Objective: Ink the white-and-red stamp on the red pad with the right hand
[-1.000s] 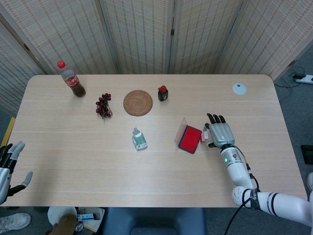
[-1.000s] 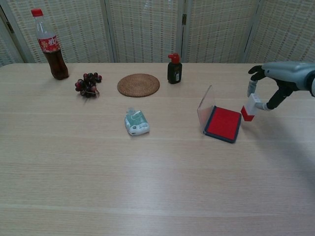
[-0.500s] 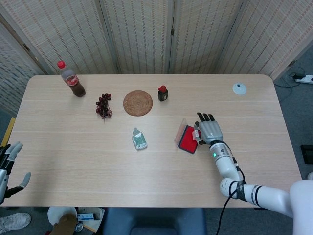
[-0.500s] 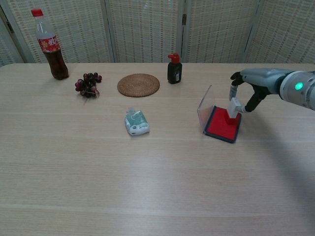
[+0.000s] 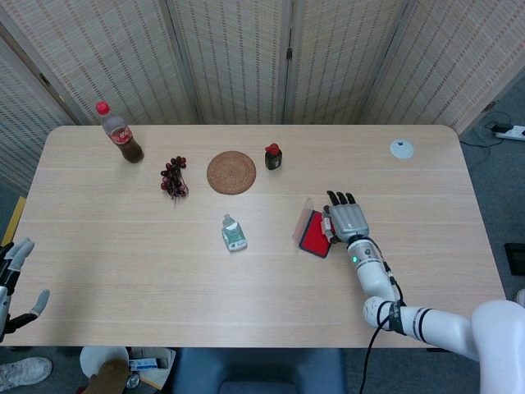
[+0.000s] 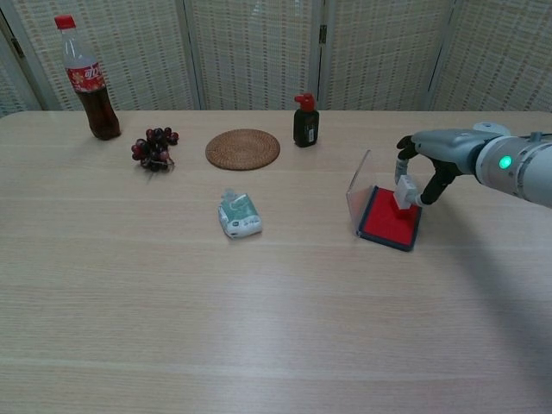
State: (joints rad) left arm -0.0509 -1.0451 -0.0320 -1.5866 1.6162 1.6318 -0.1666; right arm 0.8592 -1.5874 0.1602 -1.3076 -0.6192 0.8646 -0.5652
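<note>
The red ink pad lies right of the table's centre, its clear lid standing open on the left side. My right hand pinches the white-and-red stamp from above and holds it tilted on the pad's right part, its red base touching the red surface. In the head view the hand hides most of the stamp. My left hand hangs open off the table's near left edge, holding nothing.
A green-capped small bottle lies left of the pad. Behind stand a black ink bottle with red cap, a woven coaster, a grape bunch and a cola bottle. A white disc sits far right.
My right hand carried the stamp leftward from beside the pad and lowered it onto the red surface. The left hand stayed nearly still at the table's edge.
</note>
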